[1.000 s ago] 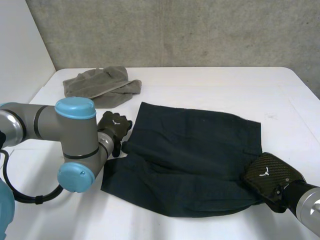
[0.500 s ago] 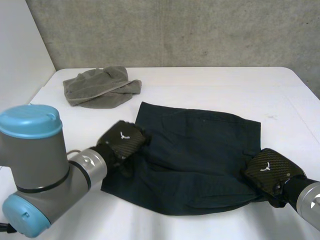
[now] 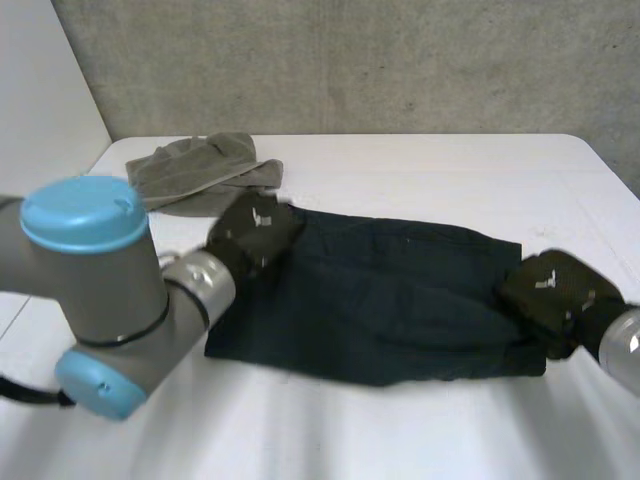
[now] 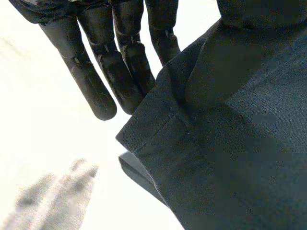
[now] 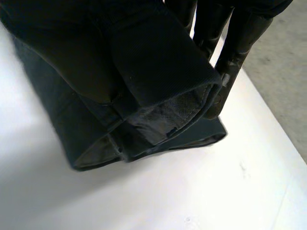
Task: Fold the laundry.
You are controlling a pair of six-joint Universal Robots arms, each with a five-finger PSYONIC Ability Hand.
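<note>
1. Head view: a dark garment lies across the middle of the white table. The left hand is at its upper-left corner, left of centre in the frame. The right hand is at its right edge, by the frame's right side. A crumpled grey cloth sits in the upper left, just beyond the left hand.
2. Left wrist view: the left hand has nearly straight fingers. The garment's hemmed corner lies against them and is gripped there, raised off the table.
3. Right wrist view: the right hand grips a folded-over edge of the garment against its fingers. The lower layers rest on the table under the palm.
</note>
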